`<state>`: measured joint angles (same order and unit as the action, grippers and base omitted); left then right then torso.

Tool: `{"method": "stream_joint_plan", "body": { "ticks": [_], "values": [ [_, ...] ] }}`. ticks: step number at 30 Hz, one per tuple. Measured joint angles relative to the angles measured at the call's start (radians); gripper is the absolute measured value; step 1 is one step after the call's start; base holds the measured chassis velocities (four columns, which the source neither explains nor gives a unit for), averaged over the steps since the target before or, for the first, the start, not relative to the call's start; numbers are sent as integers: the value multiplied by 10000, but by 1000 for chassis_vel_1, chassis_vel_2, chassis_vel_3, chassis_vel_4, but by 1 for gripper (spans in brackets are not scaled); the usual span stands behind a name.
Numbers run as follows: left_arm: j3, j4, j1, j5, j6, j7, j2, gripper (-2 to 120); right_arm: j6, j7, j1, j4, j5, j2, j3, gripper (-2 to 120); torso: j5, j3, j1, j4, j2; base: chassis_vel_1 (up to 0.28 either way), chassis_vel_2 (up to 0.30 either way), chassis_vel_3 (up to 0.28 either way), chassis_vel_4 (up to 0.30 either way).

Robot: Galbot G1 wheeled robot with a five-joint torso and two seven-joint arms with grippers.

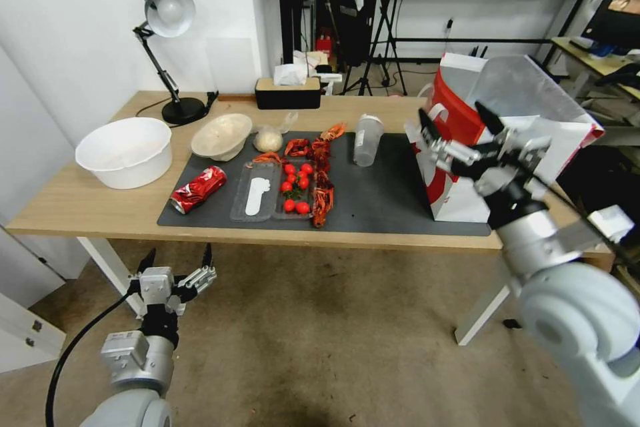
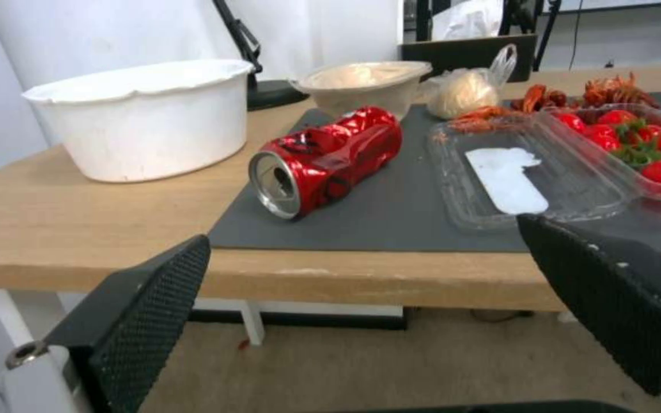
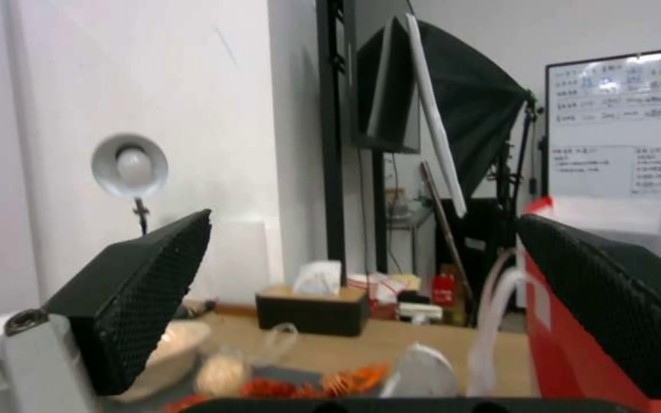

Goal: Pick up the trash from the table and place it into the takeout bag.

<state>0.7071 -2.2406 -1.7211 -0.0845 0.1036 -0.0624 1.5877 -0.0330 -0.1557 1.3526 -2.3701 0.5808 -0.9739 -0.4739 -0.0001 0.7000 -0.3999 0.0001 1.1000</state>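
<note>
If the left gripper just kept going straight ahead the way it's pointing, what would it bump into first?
Probably the crushed red soda can. The open left gripper is aimed toward it; its height and depth against the table edge are unclear, so I can't rule out that it might catch that edge first.

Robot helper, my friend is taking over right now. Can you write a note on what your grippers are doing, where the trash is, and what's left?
Left gripper: jaws open, empty, in front of the table, facing the crushed red can.
Right gripper: jaws open, empty, raised beside the takeout bag.
On the mat: can, beige bowl, knotted clear bag, clear plastic cup.
Done: cannot see inside the takeout bag, so cannot tell.
Left: these four pieces go into the bag.
</note>
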Motion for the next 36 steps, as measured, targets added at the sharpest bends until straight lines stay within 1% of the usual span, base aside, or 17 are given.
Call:
{"method": "stream_joint_plan", "body": {
  "ticks": [3, 4, 7, 8, 11, 13, 18, 23, 36],
  "values": [
    [-34, 25, 26, -33, 24, -8, -157, 100, 356, -7, 938, 114, -550, -201, 51, 100, 0, 0, 0, 1, 0, 0, 0, 0, 0],
    [-34, 25, 26, -33, 24, -8, -157, 100, 356, -7, 938, 114, -550, -201, 51, 100, 0, 0, 0, 1, 0, 0, 0, 0, 0],
    [-82, 90, 66, -55, 26, -16, -308, 100, 854, -52, 1961, 416, -1087, -566, 80, 100, 1, -1, 0, -2, -1, 0, 0, 0, 0],
    [-82, 90, 66, -55, 26, -16, -308, 100, 854, -52, 1961, 416, -1087, -566, 80, 100, 1, -1, 0, -2, -1, 0, 0, 0, 0],
    [-128, 111, 77, -80, 23, -24, -481, 100, 1249, -135, 2751, 753, -1440, -949, 149, 100, 0, 0, 0, 0, 0, 0, 0, 0, 0],
    [-132, 113, 77, -81, 23, -24, -493, 100, 1270, -149, 2807, 778, -1454, -973, 156, 100, 0, 0, 0, -1, 0, 0, 0, 0, 0],
    [-179, 117, 72, -114, 21, -29, -660, 100, 1772, -284, 3462, 1311, -1857, -1372, 310, 100, 1, 0, 0, -2, 0, 0, 0, 0, 0],
    [-186, 118, 69, -202, 19, -30, -728, 100, 2073, -284, 3691, 1604, -2154, -1539, 470, 100, 0, -1, 1, -1, 0, 0, 0, 0, 0],
    [-129, 94, 18, -276, 13, -30, -869, 100, 2461, -294, 3803, 2201, -2498, -1794, 1007, 100, 2, 0, 0, 0, 0, 0, 0, 0, 0]
  ]
}}
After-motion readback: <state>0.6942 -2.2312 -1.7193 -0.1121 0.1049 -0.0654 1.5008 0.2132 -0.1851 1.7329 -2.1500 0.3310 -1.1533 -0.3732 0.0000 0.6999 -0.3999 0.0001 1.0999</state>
